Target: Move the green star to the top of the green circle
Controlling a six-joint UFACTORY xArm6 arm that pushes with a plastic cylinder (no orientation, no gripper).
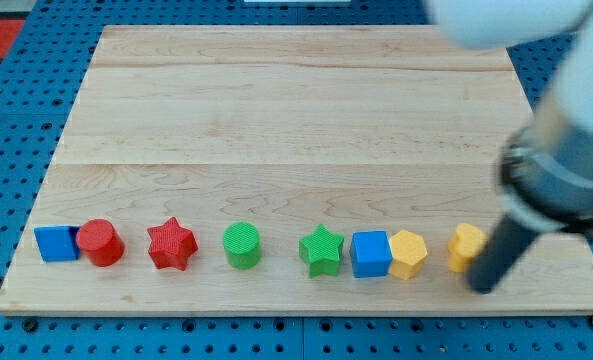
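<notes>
The green star [321, 250] lies near the view's bottom, in a row of blocks along the board's lower edge. The green circle [242, 245] stands to its left, with a gap between them. My tip [481, 288] rests on the board at the view's lower right, just right of a yellow block [465, 246] and far to the right of the green star. The rod and arm are blurred.
The row holds, from the view's left, a blue cube [56, 243], a red circle [101, 242], a red star [171, 244], then past the green blocks a blue cube [371, 254] just right of the star and a yellow hexagon [408, 254]. The wooden board [296, 120] sits on a blue pegboard.
</notes>
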